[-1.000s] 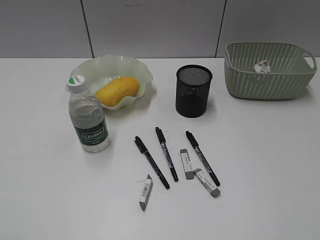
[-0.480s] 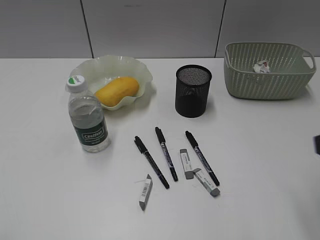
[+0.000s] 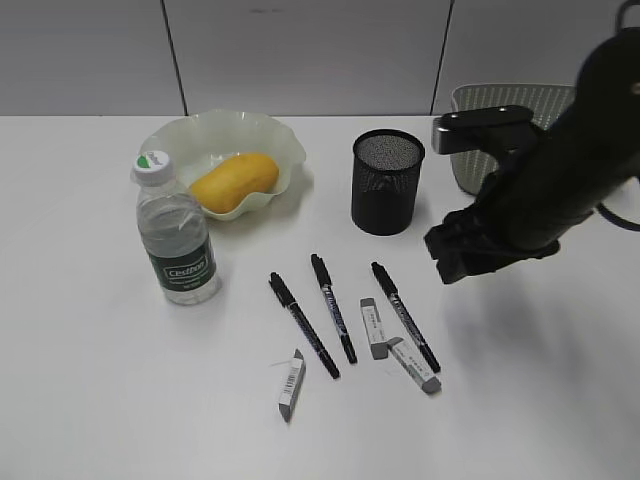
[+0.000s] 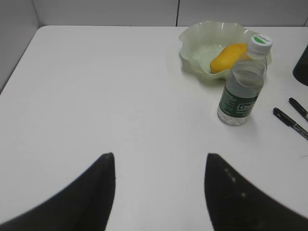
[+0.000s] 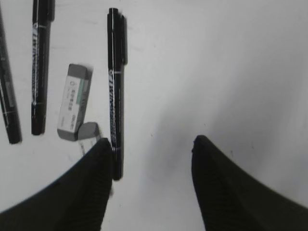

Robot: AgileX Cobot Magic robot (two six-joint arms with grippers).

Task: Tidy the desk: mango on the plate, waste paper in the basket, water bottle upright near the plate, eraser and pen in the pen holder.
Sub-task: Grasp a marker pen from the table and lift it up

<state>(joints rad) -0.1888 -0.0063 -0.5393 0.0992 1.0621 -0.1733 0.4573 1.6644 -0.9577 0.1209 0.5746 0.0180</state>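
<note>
The mango lies in the plate, and beside it stands the water bottle, its label readable. Three pens and the erasers lie in front of the pen holder. Both the right gripper and left gripper have fingers apart, holding nothing.

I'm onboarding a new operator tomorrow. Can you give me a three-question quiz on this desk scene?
1. True or false: the mango already lies on the plate.
2. How many pens and how many erasers lie loose on the table?
3. Which is upright? A) the water bottle B) the rightmost pen C) the leftmost eraser

Key: 1 true. 2 three pens, three erasers. 3 A.
</note>
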